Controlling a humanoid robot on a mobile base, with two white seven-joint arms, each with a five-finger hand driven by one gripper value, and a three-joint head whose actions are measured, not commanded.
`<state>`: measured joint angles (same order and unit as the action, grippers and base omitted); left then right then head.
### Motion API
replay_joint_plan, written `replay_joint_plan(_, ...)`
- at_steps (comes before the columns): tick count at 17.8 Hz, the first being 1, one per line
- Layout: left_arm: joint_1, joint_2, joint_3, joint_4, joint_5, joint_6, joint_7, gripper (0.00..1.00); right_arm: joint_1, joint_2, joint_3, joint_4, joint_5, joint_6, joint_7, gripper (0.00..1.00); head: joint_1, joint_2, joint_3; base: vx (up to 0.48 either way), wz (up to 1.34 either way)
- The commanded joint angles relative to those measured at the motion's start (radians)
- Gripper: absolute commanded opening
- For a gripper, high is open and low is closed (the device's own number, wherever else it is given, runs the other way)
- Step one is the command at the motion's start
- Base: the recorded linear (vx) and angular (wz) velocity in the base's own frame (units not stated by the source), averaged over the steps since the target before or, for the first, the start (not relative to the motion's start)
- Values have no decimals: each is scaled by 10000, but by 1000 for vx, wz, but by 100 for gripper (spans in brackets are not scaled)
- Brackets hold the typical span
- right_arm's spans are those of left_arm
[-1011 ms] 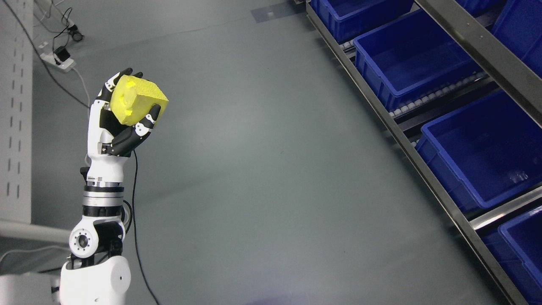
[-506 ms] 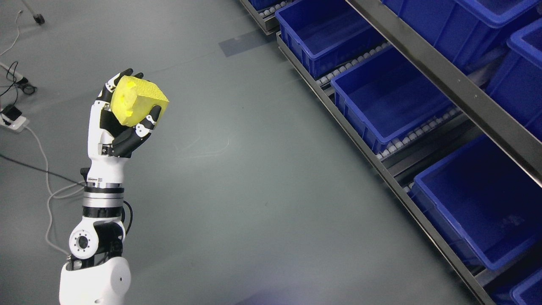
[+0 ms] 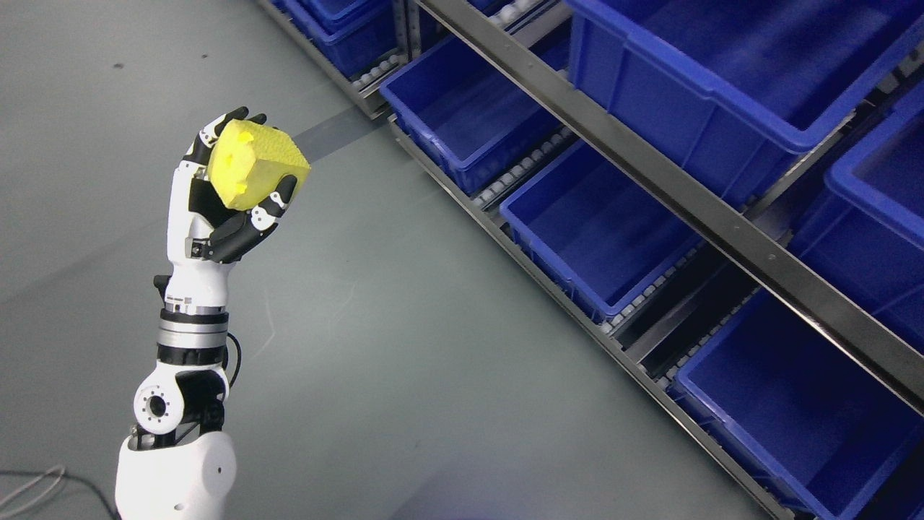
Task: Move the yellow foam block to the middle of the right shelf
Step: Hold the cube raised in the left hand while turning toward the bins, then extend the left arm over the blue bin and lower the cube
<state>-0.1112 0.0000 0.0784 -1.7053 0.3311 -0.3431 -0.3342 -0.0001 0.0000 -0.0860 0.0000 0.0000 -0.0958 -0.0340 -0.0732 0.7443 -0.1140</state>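
head view, catalogued left to right. item one: left hand (image 3: 227, 191), arm rising from the lower left edge, forearm upright, palm turned toward the camera. its fingers (image 3: 278, 202) are curled around the yellow foam block (image 3: 256, 165), thumb side under the lower corner and fingertips showing over the top edge; the block is carried high and clear of the body, probably so it stays in sight and free of the rack during the approach. the block shows a few shallow dents on its near face. beneath it lies bare grey floor (image 3: 404, 339), with a loop of cable (image 3: 32, 482) at the bottom left corner. item two: shelf rack (image 3: 650, 184), a metal frame running diagonally from top centre to lower right, well apart from the hand. item three: blue bins on roller tracks, lower tier: far bin (image 3: 462, 119), middle bin (image 3: 585, 231), near bin (image 3: 787, 404); all three look empty. item four: upper-tier bin (image 3: 722, 79), also empty as far as its inside shows. right hand: not in view. judgement: transport phase, block not yet over any bin.
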Motion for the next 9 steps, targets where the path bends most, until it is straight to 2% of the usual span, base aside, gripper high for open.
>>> replay_joint_plan(1,-1293,174,-1978,-158,-13,10,-125,42,16,-175,0,-174,31,7,3,100,0,0,0,346,-689)
replay_joint_plan(3,-2212,174,-2317,-158,-13,376,-125,41,16,-175,0,-174,31,7,3,100,0,0,0,343,-670)
replay_joint_plan(9,-5769,174,-2364,-158,-13,2981,-125,41,16,-175,0,-174,31,7,3,100,0,0,0,226,-604)
